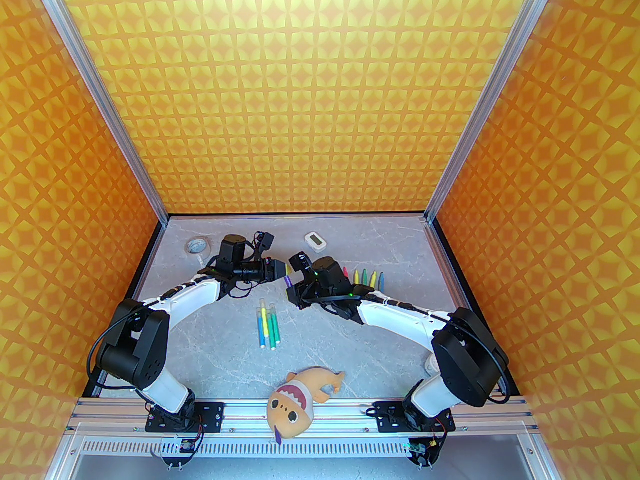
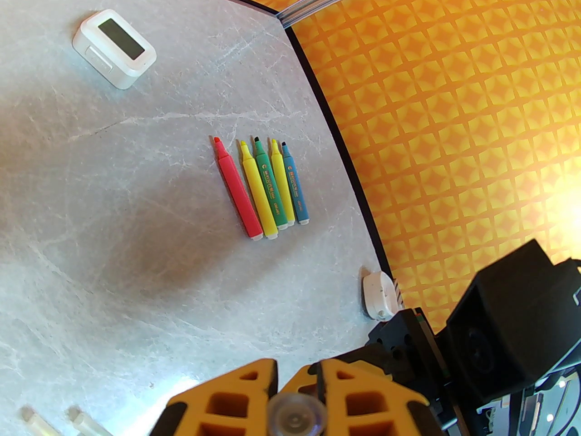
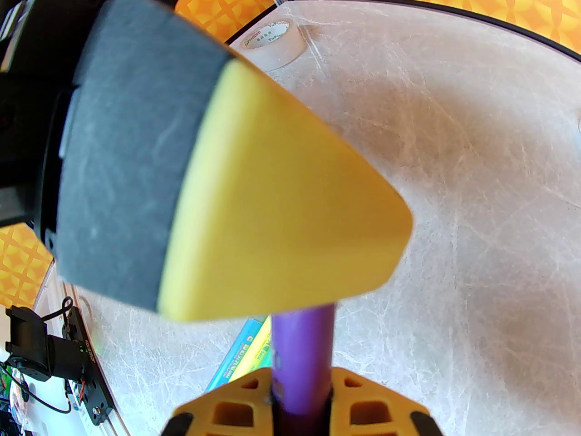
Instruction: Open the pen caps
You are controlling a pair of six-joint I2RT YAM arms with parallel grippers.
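Note:
A purple pen (image 1: 288, 282) hangs in the air between my two grippers. My right gripper (image 1: 291, 292) is shut on its barrel, and in the right wrist view the purple pen (image 3: 302, 343) rises from between the right gripper (image 3: 302, 391). My left gripper (image 1: 284, 268) is shut on the pen's far end. In the left wrist view a translucent pen cap (image 2: 295, 418) shows end-on between the left gripper (image 2: 295, 379). Several uncapped pens (image 1: 367, 278) (image 2: 265, 189) lie in a row to the right. Several more pens (image 1: 268, 325) with pale ends lie mid-table.
A tape roll (image 1: 197, 245) (image 3: 272, 46) lies at the back left. A small white timer (image 1: 315, 240) (image 2: 114, 48) sits at the back centre. A plush fish toy (image 1: 300, 398) rests on the table's near edge, between the arm bases.

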